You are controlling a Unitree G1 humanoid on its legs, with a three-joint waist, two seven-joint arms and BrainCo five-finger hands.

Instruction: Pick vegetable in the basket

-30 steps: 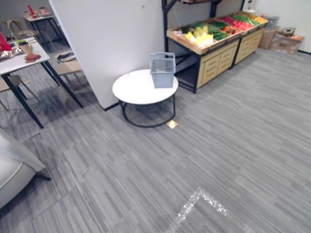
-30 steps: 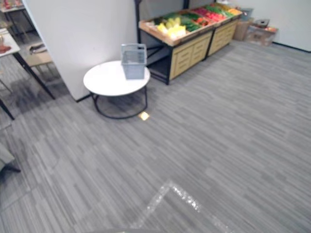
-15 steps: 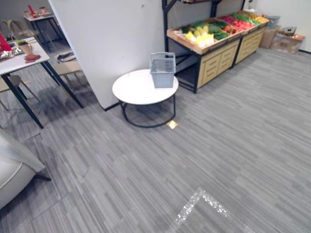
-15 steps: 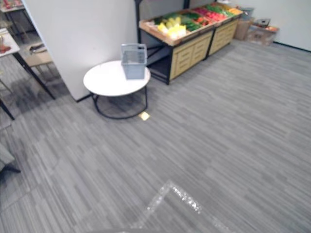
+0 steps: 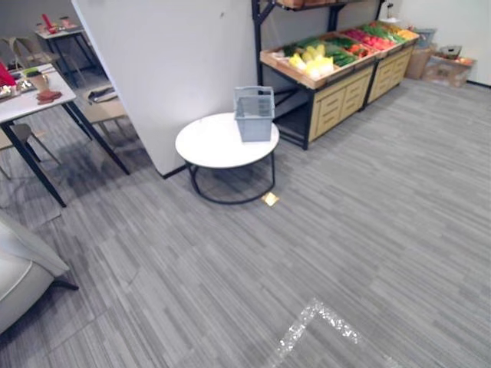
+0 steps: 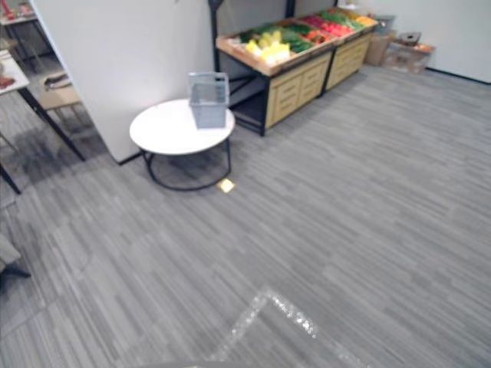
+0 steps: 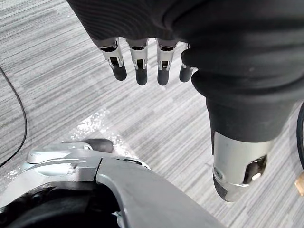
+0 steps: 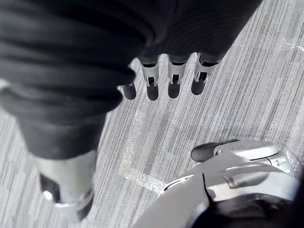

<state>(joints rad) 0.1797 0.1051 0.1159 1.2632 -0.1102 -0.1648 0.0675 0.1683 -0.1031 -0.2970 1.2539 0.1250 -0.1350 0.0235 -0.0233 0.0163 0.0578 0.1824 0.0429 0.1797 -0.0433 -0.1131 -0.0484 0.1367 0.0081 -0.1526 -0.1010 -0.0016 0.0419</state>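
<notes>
The grey basket (image 5: 255, 113) stands on the round white worktop (image 5: 207, 147), upper centre. The vegetables (image 5: 321, 58) lie on the wooden stand (image 5: 342, 95), upper right. The left hand (image 7: 138, 56) and right hand (image 8: 174, 72) hang over the carpet (image 5: 360, 230), fingers apart and empty.

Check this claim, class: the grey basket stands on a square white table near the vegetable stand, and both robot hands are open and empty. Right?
No: the white table is round, not square; the left eye view shows it. The grey basket does stand on it near the vegetable stand, and the left hand and right hand are open and empty.
</notes>
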